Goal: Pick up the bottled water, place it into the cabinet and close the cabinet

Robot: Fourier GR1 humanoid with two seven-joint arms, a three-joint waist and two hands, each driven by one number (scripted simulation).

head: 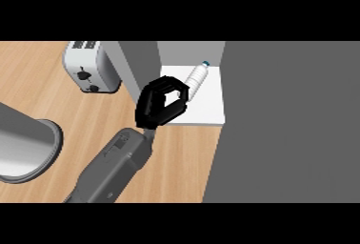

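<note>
The bottled water (197, 77), clear with a blue cap, shows over the white cabinet shelf (208, 112), cap toward the upper right. My left hand (159, 106) reaches in from the lower left. Its fingers (180, 87) and thumb curl into a loop beside the bottle's lower end and hide that end. The cabinet's grey door (288, 124) stands open and fills the right side of the view. My right hand does not show.
A silver toaster (91, 66) stands on the wooden counter (42, 95) at the back left. A large grey round pot (25, 147) sits at the left edge. A grey cabinet wall (138, 62) rises just left of the shelf.
</note>
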